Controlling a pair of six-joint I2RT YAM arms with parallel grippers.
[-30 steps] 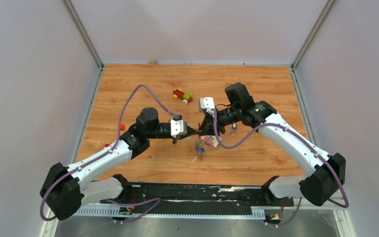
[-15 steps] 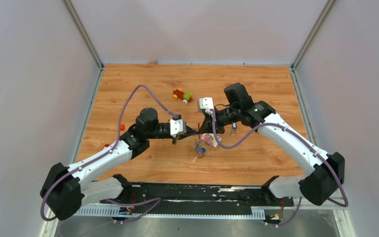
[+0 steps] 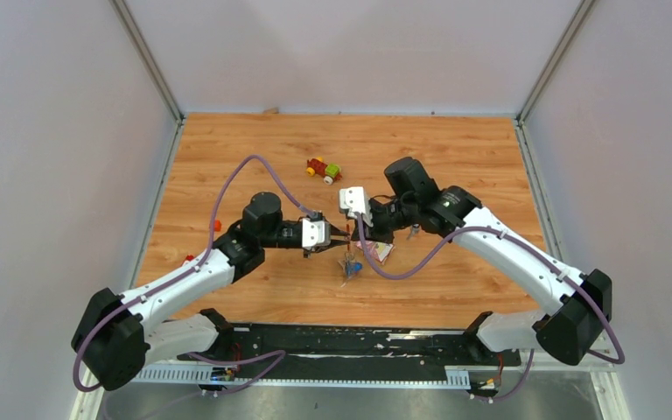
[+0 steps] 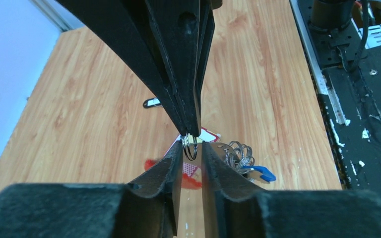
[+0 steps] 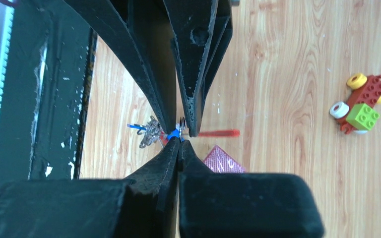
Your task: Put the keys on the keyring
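Above the table (image 3: 227,149), right jaws pinch the keyring (image 4: 190,147) between slightly parted left jaws.

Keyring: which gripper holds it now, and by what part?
The right gripper, shut, pinches the keyring by its thin metal ring, at the fingertips. The left gripper has its jaws parted either side of the ring, not clamping it.

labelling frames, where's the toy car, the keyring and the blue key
toy car (image 5: 359,103), right wrist view, on its red body
keyring (image 4: 189,147), left wrist view, on the thin metal ring
blue key (image 4: 263,173), left wrist view, on its blue head
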